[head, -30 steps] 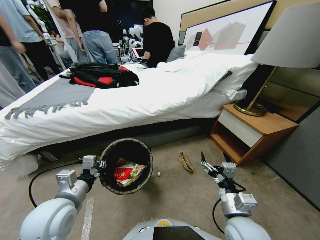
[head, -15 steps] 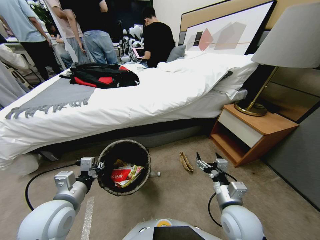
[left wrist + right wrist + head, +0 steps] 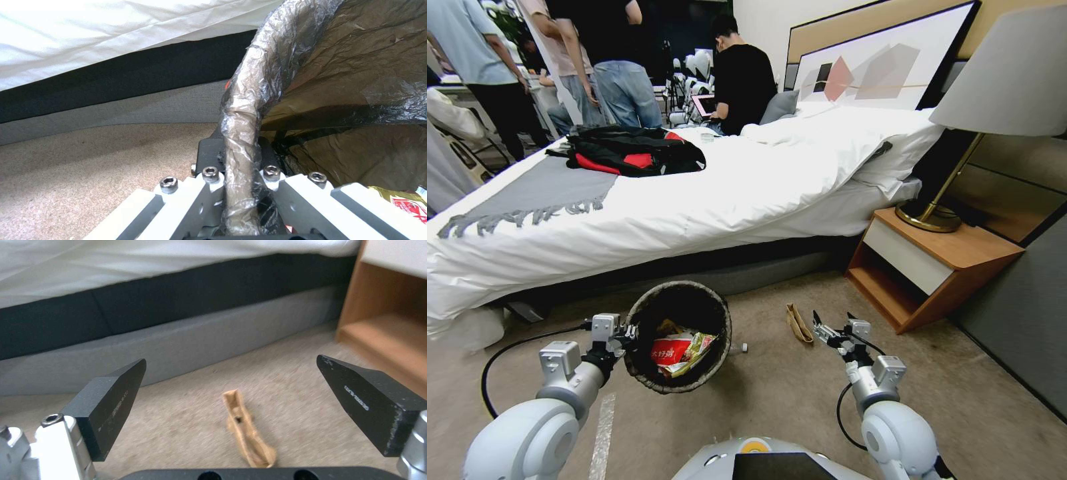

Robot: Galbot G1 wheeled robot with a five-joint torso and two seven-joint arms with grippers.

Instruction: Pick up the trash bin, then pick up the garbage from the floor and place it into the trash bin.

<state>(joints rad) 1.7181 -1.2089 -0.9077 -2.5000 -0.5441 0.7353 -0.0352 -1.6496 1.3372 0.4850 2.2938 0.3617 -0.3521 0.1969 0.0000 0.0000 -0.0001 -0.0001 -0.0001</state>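
Trash bin: small round bin (image 3: pixel 680 333) lined with a crinkled, glossy dark brown plastic bag folded over its rim, held clear of the floor in front of the bed's grey base.
Left gripper: the left gripper (image 3: pixel 627 331) is clamped on the near-left rim of the trash bin; in the left wrist view its pale metal fingers (image 3: pixel 195 196) pinch the bag-wrapped rim (image 3: pixel 242 140) from both sides.
Bin contents: a red-and-white printed packet (image 3: pixel 668 349) and a yellow-green crinkled wrapper (image 3: pixel 694 348) lie inside on the liner.
Right gripper: the right gripper (image 3: pixel 831 325) hovers over the floor with its dark wedge-shaped fingers (image 3: pixel 113 400) spread wide apart, empty.
Garbage: a limp tan peel-like strip (image 3: pixel 798 323) lies flat on the floor, between the bin and the wooden nightstand (image 3: pixel 934 263), just beside the right gripper's tips.
Floor: flat beige-grey short-pile carpet (image 3: pixel 774 407) with a pale tape line (image 3: pixel 602 433) near the left arm.
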